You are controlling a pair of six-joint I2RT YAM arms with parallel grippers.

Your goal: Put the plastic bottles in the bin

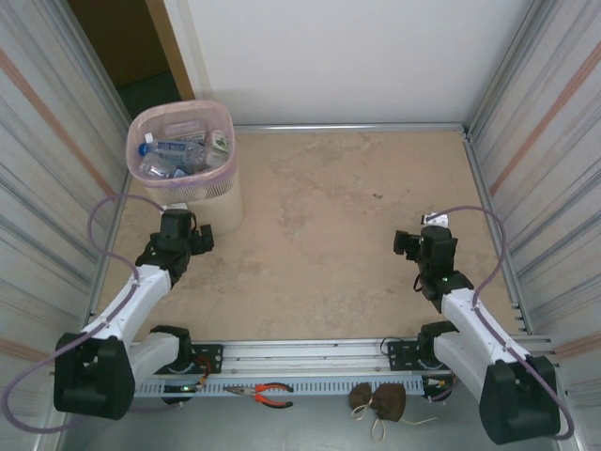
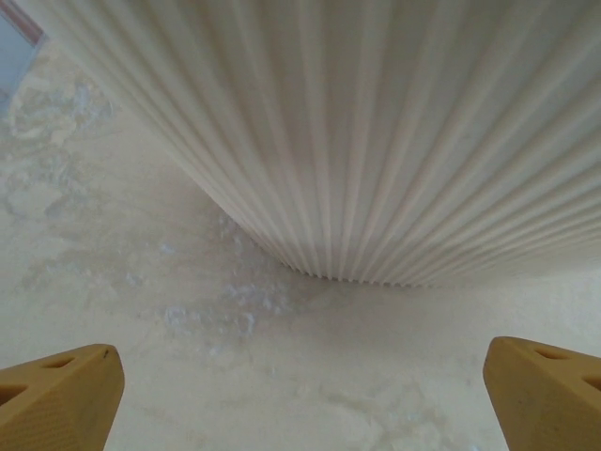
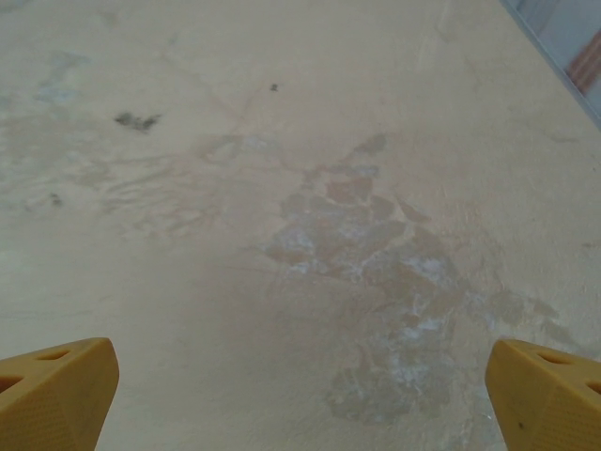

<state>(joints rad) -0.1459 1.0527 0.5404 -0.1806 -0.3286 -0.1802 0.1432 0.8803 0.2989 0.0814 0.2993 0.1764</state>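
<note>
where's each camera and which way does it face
top external: above and behind, looking down: table, left arm, right arm, bin of bottles.
left wrist: on left arm, facing the bin's wall; open left gripper below.
right wrist: on right arm, facing down at table; open right gripper below.
shared: top external and left wrist see the bin.

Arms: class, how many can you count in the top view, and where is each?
2. The left arm reaches to the bin's near side; the right arm is over the table's right side. None seems hidden.
</note>
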